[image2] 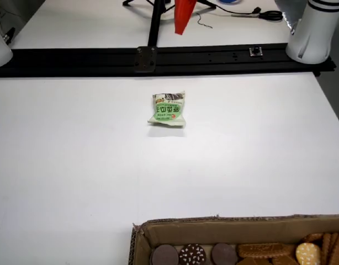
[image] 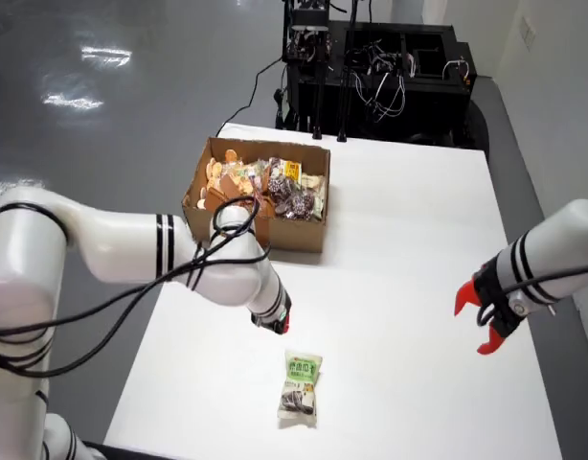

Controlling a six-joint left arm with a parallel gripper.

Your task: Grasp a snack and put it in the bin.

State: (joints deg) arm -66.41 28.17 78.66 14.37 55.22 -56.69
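We see the tool hover well short of a green snack on the white bench; its jaws are possibly closed, we cannot tell.

glossy grey floor, white table, black equipment rack

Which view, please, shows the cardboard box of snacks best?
The view from above shows the whole brown cardboard box, open and full of snacks. The low view across the table catches only its near rim and a few biscuits.
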